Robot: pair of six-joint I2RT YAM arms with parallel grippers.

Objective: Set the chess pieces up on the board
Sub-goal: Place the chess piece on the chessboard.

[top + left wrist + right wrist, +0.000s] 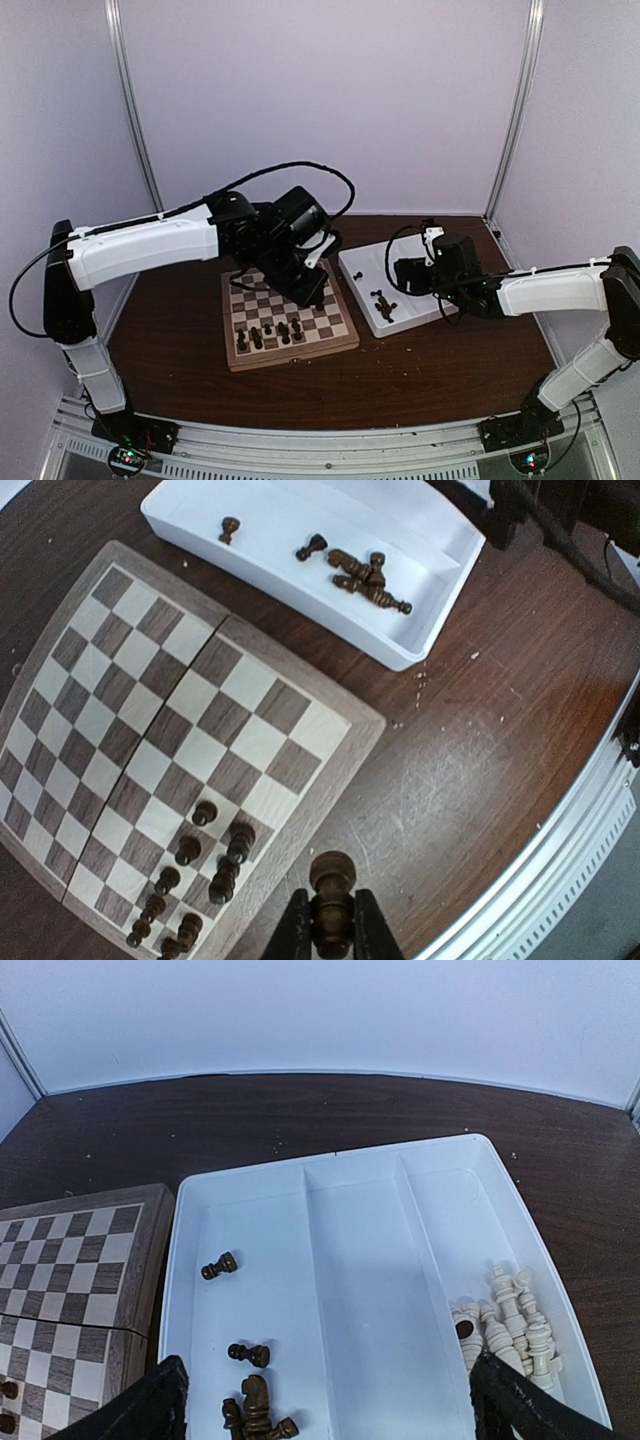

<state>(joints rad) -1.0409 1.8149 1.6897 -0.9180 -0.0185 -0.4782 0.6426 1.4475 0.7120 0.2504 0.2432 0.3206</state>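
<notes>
Grip, left arm: you see the left gripper (325,925) pinched tight on one dark chess piece (332,878), whose rounded head stands clear above the two black fingers (295,930) in the left wrist view. In the top view you find this gripper held above the far right part of the board (335,335), which lies on the table (450,370) just left of the white tray (362,270).

Pieces placed: a cluster of chess pieces (205,865) stands upright on the squares along one edge of the board, gathered towards one corner.

Pieces waiting: more dark pieces (250,1405) lie on their sides in the tray compartment nearest the board, some piled together and two lying apart. Cream pieces (510,1325) are heaped in the compartment on the opposite side.

Right arm: you see the right gripper (335,1408) hanging over the tray with its fingers spread wide apart, one at each lower corner of its own wrist view.
</notes>
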